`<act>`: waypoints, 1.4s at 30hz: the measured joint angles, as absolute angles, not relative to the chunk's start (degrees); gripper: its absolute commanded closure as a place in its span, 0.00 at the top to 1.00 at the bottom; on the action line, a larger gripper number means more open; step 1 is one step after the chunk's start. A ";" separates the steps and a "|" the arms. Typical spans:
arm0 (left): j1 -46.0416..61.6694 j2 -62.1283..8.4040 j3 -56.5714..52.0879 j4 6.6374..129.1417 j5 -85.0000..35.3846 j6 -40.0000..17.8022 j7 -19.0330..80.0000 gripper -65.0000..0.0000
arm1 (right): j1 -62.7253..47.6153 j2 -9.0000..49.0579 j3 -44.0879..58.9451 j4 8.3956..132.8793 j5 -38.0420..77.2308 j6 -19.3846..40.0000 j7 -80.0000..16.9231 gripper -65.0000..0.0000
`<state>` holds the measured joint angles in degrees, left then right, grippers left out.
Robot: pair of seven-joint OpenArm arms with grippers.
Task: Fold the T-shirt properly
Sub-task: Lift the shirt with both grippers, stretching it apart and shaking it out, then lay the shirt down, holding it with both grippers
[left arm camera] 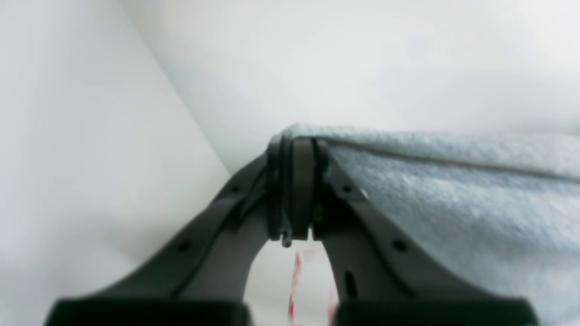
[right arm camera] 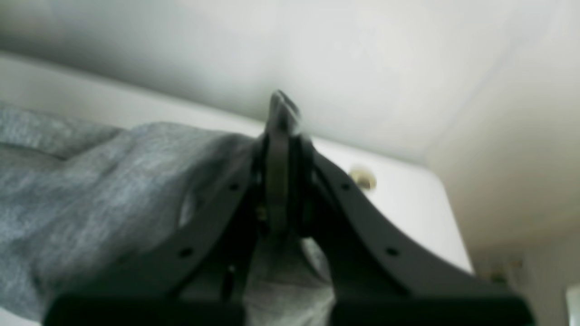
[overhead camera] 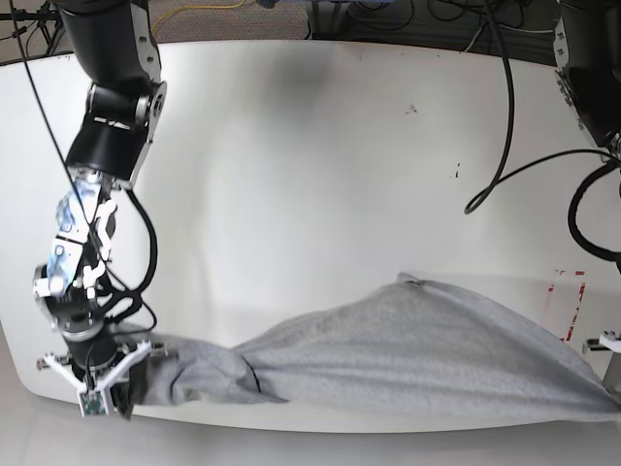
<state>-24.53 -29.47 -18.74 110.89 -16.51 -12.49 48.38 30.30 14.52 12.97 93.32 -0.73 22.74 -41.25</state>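
Black gripper fingers fill the foreground of both wrist views, and each pair is pressed together on grey cloth. On the left wrist camera, the left gripper [left arm camera: 297, 149] has its jaws closed tight with a fold of the T-shirt [left arm camera: 453, 199] pinched at the tips; the heather-grey fabric runs away from the tips toward the right of that view, a hem seam showing along its upper edge, and the white table [left arm camera: 90, 158] lies behind and to the left. A blurred red mark shows on the table through the gap below the fingers.

On the right wrist camera, the right gripper [right arm camera: 283, 113] is likewise clamped shut, with a small tuft of cloth sticking out past the tips. The T-shirt [right arm camera: 113, 190] bunches up to the left of the fingers and hangs down between them, while the table's rounded white corner [right arm camera: 408, 199] sits beyond.

From the base view, the T-shirt [overhead camera: 417, 349] is stretched in a long twisted band along the near edge of the table [overhead camera: 320, 146], between the two arms. Its one end is gathered into a tight bunch at the right gripper [overhead camera: 102, 383], low on that view's left by the table's front corner. Its other end, wider and flatter, tapers to the view's right edge, where the left gripper [overhead camera: 609, 374] is only partly in frame. Red tape marks [overhead camera: 568, 296] lie on the table just above that end. No lettering can be made out on the cloth
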 measured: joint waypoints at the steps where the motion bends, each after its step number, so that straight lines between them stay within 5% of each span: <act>1: -22.50 -29.23 -19.94 110.89 -16.73 -13.21 48.40 0.00 | 28.29 14.13 13.67 94.37 -1.06 22.55 -41.23 0.00; 18: 11.27 -20.67 -36.05 113.08 -15.22 -27.75 48.75 0.00 | -2.63 4.19 20.60 104.71 -1.52 22.04 -39.09 0.00; 42: 25.41 -19.40 -38.70 107.24 -14.96 -31.14 47.83 0.00 | -16.45 0.25 20.95 104.77 -1.67 21.91 -36.69 0.03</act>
